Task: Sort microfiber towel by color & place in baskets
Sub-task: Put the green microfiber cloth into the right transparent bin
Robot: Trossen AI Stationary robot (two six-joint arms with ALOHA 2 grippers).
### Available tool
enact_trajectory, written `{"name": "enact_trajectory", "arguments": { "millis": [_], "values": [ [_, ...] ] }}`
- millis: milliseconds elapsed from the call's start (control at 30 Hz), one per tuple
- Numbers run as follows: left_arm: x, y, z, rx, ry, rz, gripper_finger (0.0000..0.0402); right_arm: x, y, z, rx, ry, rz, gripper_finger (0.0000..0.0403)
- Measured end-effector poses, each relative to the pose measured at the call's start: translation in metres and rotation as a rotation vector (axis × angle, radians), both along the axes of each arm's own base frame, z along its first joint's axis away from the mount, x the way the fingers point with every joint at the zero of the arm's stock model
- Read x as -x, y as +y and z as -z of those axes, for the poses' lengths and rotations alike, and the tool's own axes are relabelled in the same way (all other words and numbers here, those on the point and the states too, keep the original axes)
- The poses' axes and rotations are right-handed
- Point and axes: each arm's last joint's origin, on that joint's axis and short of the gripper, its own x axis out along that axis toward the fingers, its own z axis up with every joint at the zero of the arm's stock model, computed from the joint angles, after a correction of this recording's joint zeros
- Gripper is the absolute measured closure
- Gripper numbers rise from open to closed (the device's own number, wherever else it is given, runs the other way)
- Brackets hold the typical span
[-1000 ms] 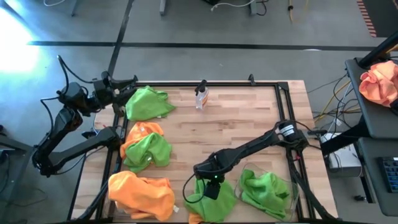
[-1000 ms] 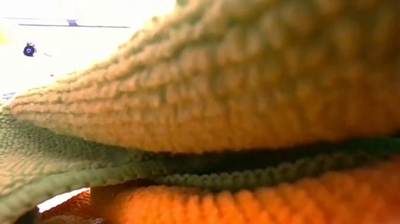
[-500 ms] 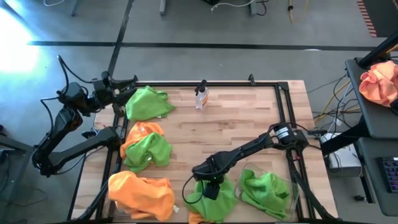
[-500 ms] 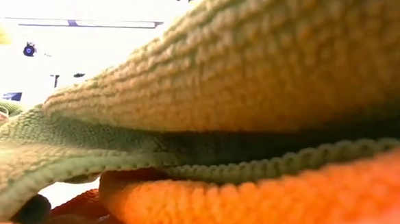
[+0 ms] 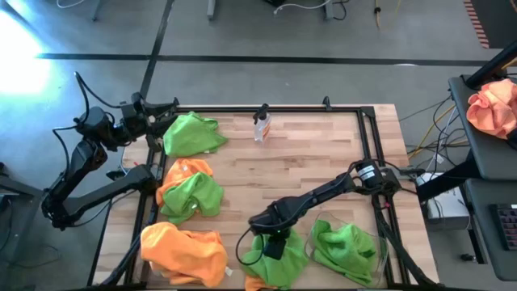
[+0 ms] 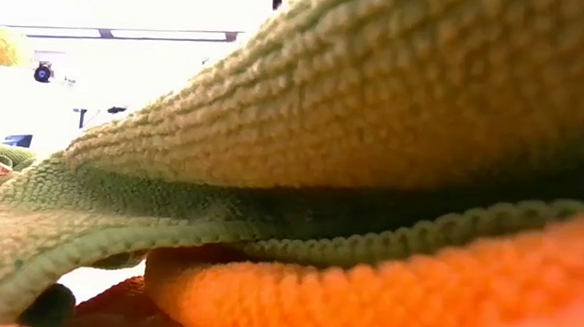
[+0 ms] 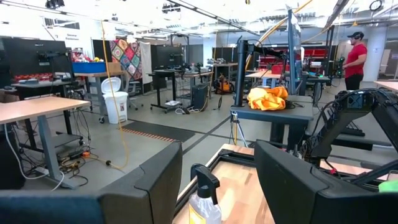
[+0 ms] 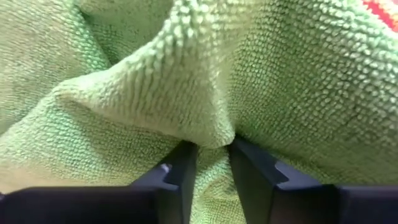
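Pinching a fold of green microfiber towel (image 5: 279, 255) at the table's front edge, our right gripper (image 5: 275, 246) fingers nearly closed.
Basket (image 5: 380, 263), front right corner: one green towel (image 5: 343, 246); left gripper (image 5: 166, 117) parked off the back left corner, fingers apart, empty.

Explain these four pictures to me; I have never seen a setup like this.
Two dark robot arms work at a wooden table. One picture looks straight down, one sits at table height with fuzzy cloth filling it, and one comes from each wrist. The right arm's tool pinches a fold of a lime green fuzzy towel at the near edge. Beside it a clear plastic bin holds another green towel. More green and orange towels lie on the table's left, with a small clear spray bottle at the back. The left arm's tool waits open at the back left corner.
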Motion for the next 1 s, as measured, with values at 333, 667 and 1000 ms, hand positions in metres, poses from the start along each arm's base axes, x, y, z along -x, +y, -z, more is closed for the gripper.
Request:
{"name": "enact_trajectory", "arguments": {
  "millis": [333,667,1000],
  "values": [
    [0.0,0.0,0.0,-0.003,-0.003,0.0,0.0216,-0.009,0.003,-0.02,-0.02,-0.059,0.001,0.0388],
    [0.0,0.0,0.0,-0.002,-0.002,0.0,0.0216,-0.005,0.001,-0.068,0.042,0.026,-0.009,0.039],
    [0.0,0.0,0.0,-0.012,0.006,-0.001,0.0216,0.008,-0.007,-0.144,0.146,0.018,0.027,0.039]
  ]
}}
